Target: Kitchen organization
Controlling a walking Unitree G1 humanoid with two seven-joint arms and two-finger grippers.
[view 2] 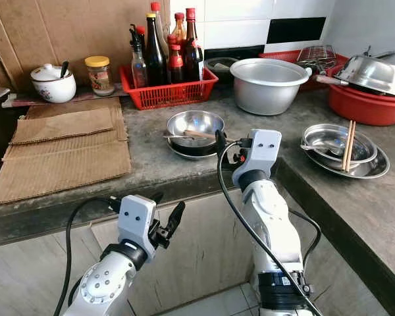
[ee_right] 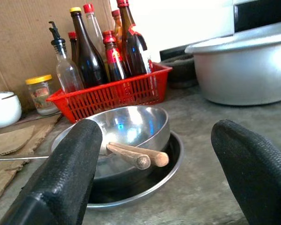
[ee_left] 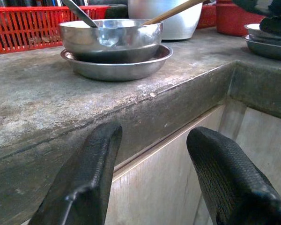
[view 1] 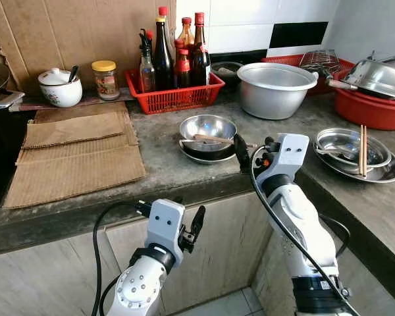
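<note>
The right gripper is being held spread before the bowl; slick, light steel, likely best pinched at its rim.

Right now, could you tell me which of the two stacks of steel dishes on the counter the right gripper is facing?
The right gripper faces the bowl-on-plate stack before the red basket, not the corner stack carrying chopsticks.

The grey stone counter carries cardboard sheets, red basket, steel dishes.
</note>
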